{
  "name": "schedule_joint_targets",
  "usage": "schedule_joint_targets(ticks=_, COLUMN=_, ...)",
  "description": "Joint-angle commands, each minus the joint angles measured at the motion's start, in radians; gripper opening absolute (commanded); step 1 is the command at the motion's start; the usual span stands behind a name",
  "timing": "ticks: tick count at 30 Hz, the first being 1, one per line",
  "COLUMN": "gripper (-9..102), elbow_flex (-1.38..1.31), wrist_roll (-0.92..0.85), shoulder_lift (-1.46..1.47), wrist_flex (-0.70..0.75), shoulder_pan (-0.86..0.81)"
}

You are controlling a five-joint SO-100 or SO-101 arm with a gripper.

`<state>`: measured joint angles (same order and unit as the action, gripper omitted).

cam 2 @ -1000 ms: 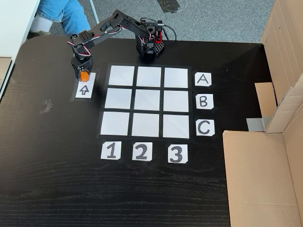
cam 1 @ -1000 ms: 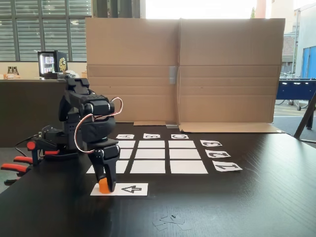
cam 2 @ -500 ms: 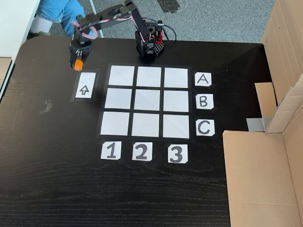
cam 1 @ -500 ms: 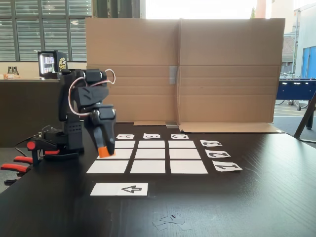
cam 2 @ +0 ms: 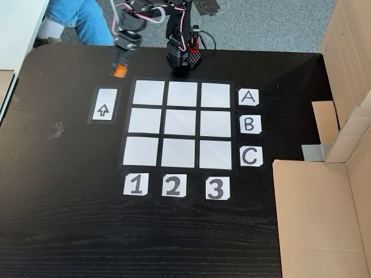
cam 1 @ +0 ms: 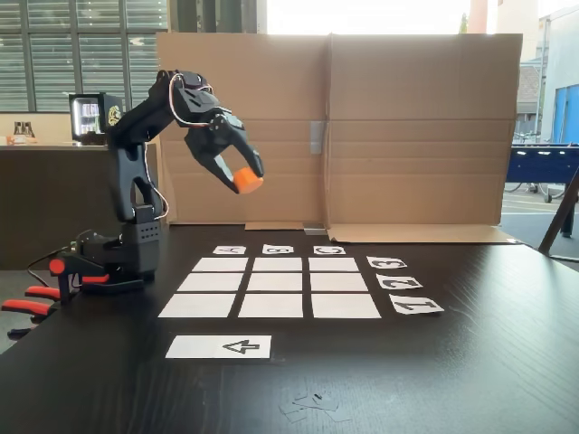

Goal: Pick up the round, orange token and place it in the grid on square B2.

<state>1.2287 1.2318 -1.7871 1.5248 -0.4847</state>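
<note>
Nearest in a fixed view lies the arrow strip (cam 1: 218, 346) on the table (cam 1: 452, 362), then the grid (cam 1: 270, 287) with square B2 (cam 1: 277, 282) bare; above it the gripper (cam 1: 244, 183) hangs high, clamped on the token (cam 1: 247, 182), before the cardboard wall (cam 1: 407, 127)

gripper (cam 2: 120, 66): closed round the token (cam 2: 119, 71), at 11 o'clock of the grid (cam 2: 180, 124)
token: orange, past the grid's corner
square B2 (cam 2: 181, 124): bare
arrow strip (cam 2: 103, 105): 9 o'clock of the grid, bare
arm base (cam 2: 184, 57): 12 o'clock of the grid
cardboard (cam 2: 324, 214): 4 o'clock
</note>
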Motion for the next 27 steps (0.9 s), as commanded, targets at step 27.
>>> schedule_joint_targets(ticks=27, gripper=0, elbow_flex=0.337, wrist_roll=0.176, shoulder_lift=0.178, wrist_flex=-0.152, shoulder_pan=0.546)
